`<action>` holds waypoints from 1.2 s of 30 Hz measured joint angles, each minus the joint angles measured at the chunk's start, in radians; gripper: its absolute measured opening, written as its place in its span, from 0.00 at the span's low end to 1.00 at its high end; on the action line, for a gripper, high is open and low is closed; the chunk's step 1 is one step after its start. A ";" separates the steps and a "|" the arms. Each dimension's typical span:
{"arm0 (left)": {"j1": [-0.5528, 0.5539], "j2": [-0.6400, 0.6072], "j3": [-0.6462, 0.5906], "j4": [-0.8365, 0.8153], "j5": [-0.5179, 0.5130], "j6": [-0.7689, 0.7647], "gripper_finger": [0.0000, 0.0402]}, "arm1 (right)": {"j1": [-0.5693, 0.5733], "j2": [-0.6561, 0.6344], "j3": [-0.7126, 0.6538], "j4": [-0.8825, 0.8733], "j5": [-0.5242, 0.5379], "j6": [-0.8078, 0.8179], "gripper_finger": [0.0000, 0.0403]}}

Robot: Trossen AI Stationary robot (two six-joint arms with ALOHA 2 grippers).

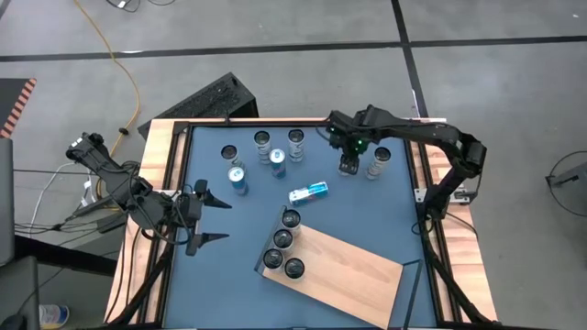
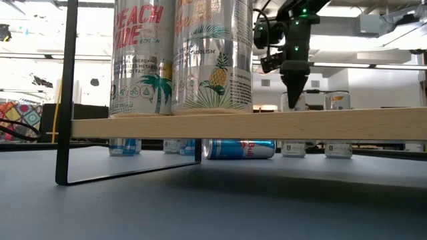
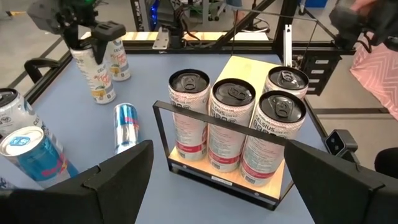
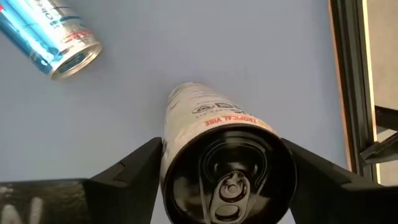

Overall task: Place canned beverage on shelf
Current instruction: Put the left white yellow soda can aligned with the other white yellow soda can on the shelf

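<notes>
shelf: light-wood shelf (image 1: 353,270) lies slanted on the near right of the blue tabletop (image 1: 220,275); four cans (image 1: 283,240) cluster at its left end, rest of board bare
loose cans: seven; six upright along far side; one blue can (image 1: 308,192) lying mid-tabletop
right gripper (image 1: 349,166): over a white can (image 4: 214,162), fingers astride, not clamped
left gripper (image 1: 209,218): near left edge, fingers wide apart, holding nothing

Even, bright overhead light throughout; bright ceiling panels glare in the low view, shadows on the desk (image 1: 367,220) stay soft (nearest cans (image 2: 180,57) slightly blurred).
</notes>
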 joint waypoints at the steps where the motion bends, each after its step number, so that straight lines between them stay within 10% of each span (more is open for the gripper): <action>1: 0.000 0.000 0.000 0.000 -0.001 -0.006 0.87 | 0.001 0.000 0.000 -0.009 0.002 0.003 0.68; 20: 0.000 0.000 0.000 -0.001 -0.024 -0.027 0.87 | 0.145 -0.004 0.278 -0.302 0.000 0.207 0.56; 36: 0.000 0.000 0.000 -0.001 -0.024 -0.036 0.87 | 0.634 -0.006 0.484 -0.439 -0.005 0.845 0.56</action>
